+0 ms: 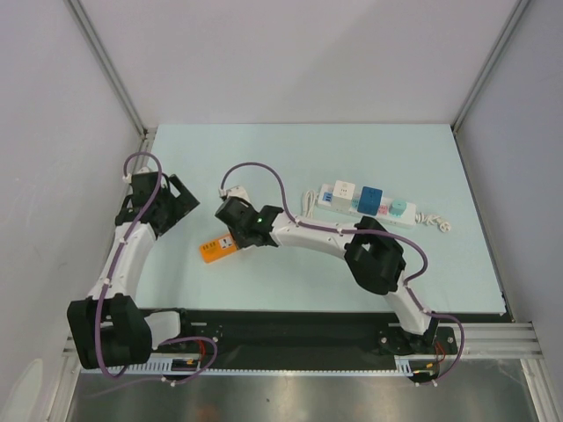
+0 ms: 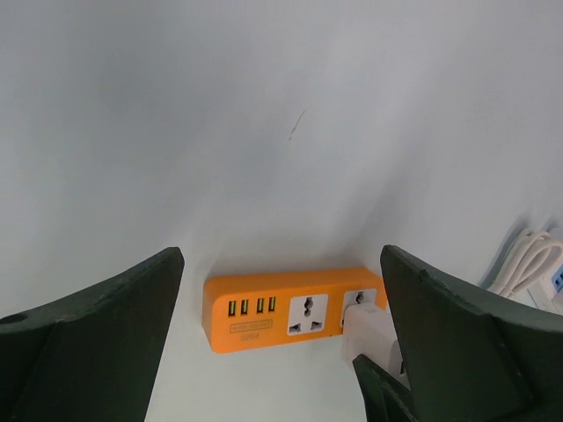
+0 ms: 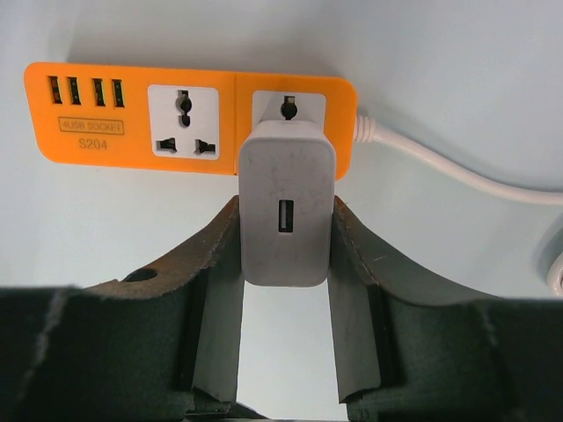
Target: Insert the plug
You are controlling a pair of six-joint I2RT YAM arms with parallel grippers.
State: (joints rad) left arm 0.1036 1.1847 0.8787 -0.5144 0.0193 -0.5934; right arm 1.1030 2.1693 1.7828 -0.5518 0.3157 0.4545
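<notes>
The blue plug (image 1: 370,198) sits on the white power strip (image 1: 325,195) at the back right, far from both grippers. My right gripper (image 3: 287,211) is shut on a white USB charger (image 3: 287,176), its fingers (image 3: 211,264) on the charger's two sides. The charger stands against the right socket of an orange power strip (image 3: 132,114), and its pins are hidden. In the top view that orange power strip (image 1: 215,251) lies on the left part of the table under my right gripper (image 1: 236,230). My left gripper (image 2: 281,255) is open and empty, facing the orange power strip (image 2: 264,312) and charger (image 2: 374,334) from the left.
The white power strip also carries a white block (image 1: 343,189) and teal and pink blocks (image 1: 396,208). Its coiled white cable (image 1: 310,200) lies beside it. The orange strip's white cord (image 3: 457,171) runs off to the right. Walls enclose the table on three sides.
</notes>
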